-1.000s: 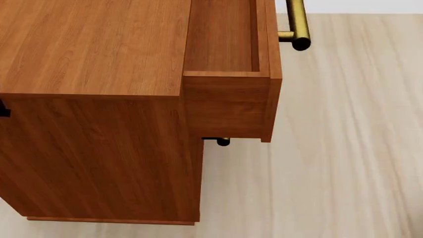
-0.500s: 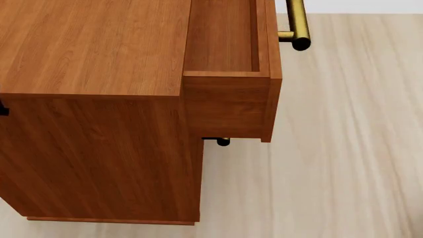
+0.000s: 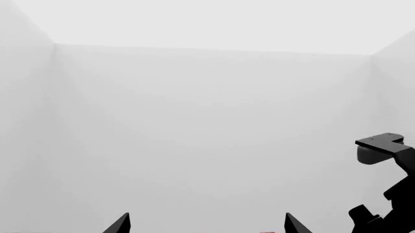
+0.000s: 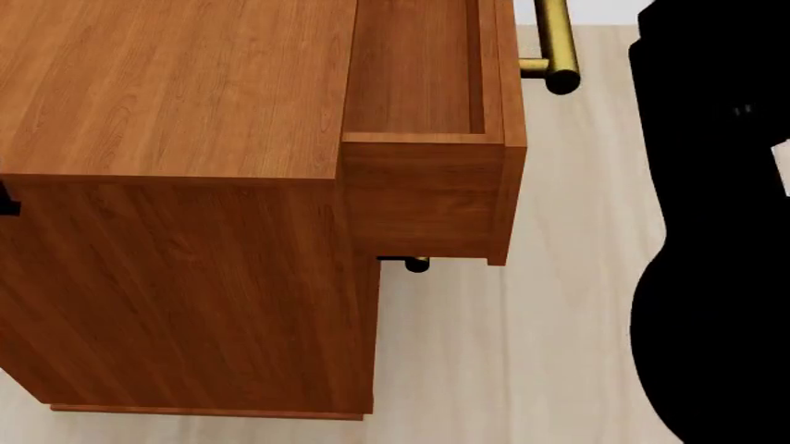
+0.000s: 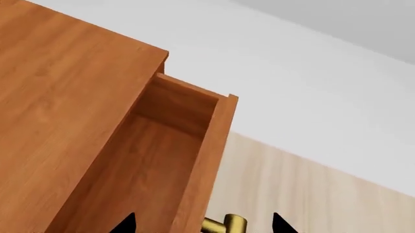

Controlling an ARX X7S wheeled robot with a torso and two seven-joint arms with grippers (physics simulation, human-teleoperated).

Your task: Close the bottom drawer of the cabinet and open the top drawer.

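Observation:
The reddish-brown cabinet (image 4: 173, 92) fills the left of the head view. Its top drawer (image 4: 420, 194) stands pulled out, its inside showing, with the brass handle (image 4: 556, 46) at its front. The bottom drawer is hidden under it. Only a dark handle end (image 4: 417, 265) pokes out below, and I cannot tell which lower drawer it belongs to. My right gripper (image 5: 203, 227) is open, hovering over the top drawer (image 5: 162, 160) front with the brass handle (image 5: 227, 224) showing between its fingertips. My left gripper (image 3: 206, 228) is open on nothing, facing white walls.
My right arm (image 4: 709, 231) is a large black shape over the pale wood floor (image 4: 568, 324) right of the cabinet. A black robot part (image 3: 386, 194) sits at one edge of the left wrist view. White walls stand behind the cabinet.
My right arm has come into the head view at the right, in front of the floor. The cabinet and the top drawer have not moved.

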